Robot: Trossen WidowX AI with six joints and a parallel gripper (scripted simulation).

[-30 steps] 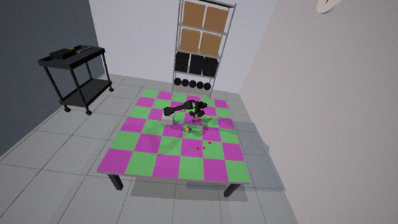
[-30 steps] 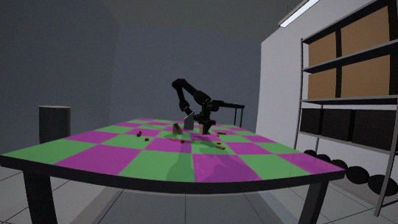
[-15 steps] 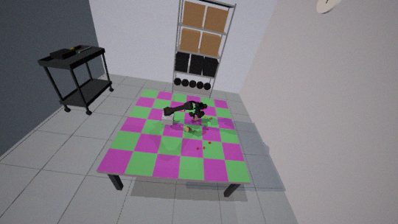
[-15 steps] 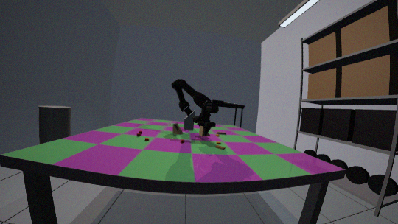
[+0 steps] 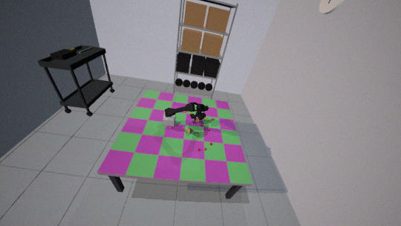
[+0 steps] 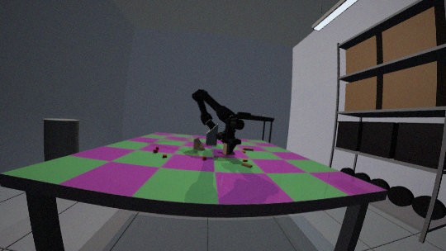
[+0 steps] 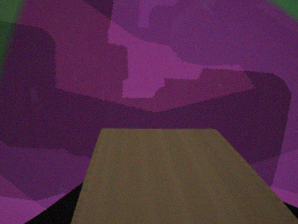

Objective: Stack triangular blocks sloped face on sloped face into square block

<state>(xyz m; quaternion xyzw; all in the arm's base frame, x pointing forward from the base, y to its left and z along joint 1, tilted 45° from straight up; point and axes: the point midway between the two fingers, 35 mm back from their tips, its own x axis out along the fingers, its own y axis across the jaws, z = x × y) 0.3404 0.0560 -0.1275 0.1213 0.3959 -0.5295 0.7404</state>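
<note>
One wooden triangular block (image 5: 189,130) (image 6: 198,144) rests on the table, apart from the gripper. The gripper (image 5: 197,119) (image 6: 230,149) points down and is shut on the other triangular block (image 6: 225,149) (image 7: 160,175), low over the table; whether that block touches the table is too small to tell. In the wrist view the held block shows as a tan face between the black fingers, with its far edge level across the view. Its sloped face cannot be made out, and the fingertips are hidden.
Small red pieces (image 5: 211,143) (image 6: 164,156) lie on the checkered table (image 5: 145,163) (image 6: 177,182). Small orange pieces (image 5: 212,120) (image 6: 247,165) lie close to the gripper on the side away from the arm's base. A pale box (image 5: 169,120) stands by the arm's base.
</note>
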